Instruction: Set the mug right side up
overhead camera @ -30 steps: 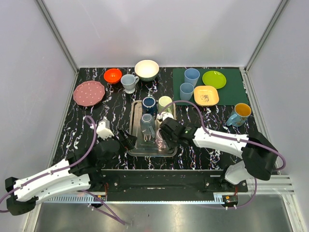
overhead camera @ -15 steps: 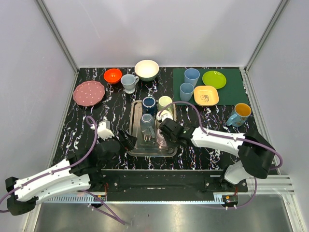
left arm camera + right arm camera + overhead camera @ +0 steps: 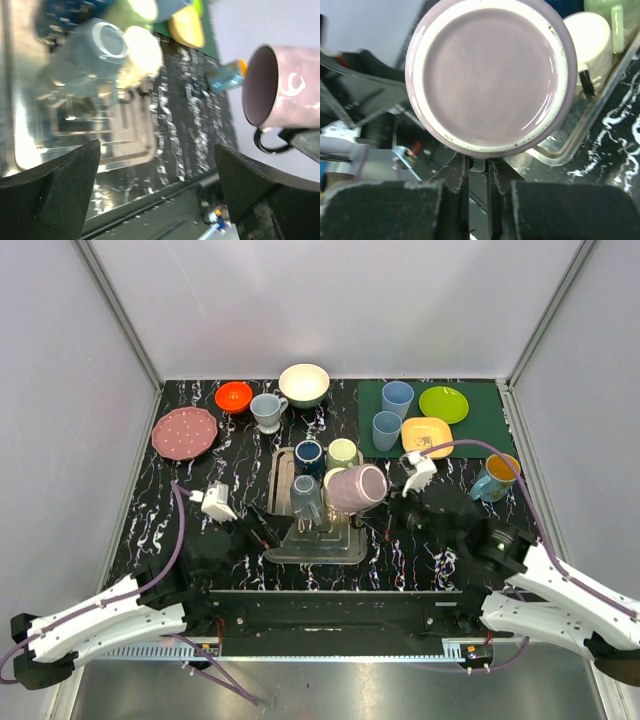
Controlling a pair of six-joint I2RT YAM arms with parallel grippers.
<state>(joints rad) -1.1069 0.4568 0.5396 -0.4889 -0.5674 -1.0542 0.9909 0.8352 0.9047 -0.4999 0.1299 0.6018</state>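
Observation:
The mauve mug (image 3: 355,488) hangs on its side above the steel tray (image 3: 283,552), its mouth towards the left. My right gripper (image 3: 388,502) is shut on its black handle. In the right wrist view the mug's base (image 3: 491,75) fills the frame, with the gripper (image 3: 476,164) pinching the handle just below it. The left wrist view shows the mug (image 3: 290,80) at the right with its open mouth and handle. My left gripper (image 3: 262,530) is open and empty at the tray's left edge, with its fingers (image 3: 55,185) spread wide.
In the tray stand an upturned grey-blue cup (image 3: 306,495), a dark blue mug (image 3: 308,455), a pale green cup (image 3: 342,452) and a cream cup (image 3: 590,42). Bowls, a grey cup and a pink plate (image 3: 184,432) lie behind; blue cups and plates sit on the green mat (image 3: 490,425).
My right arm has drawn back to the right and lifted the mauve mug out of the tray, tipping it from upside down onto its side. The left arm has barely moved.

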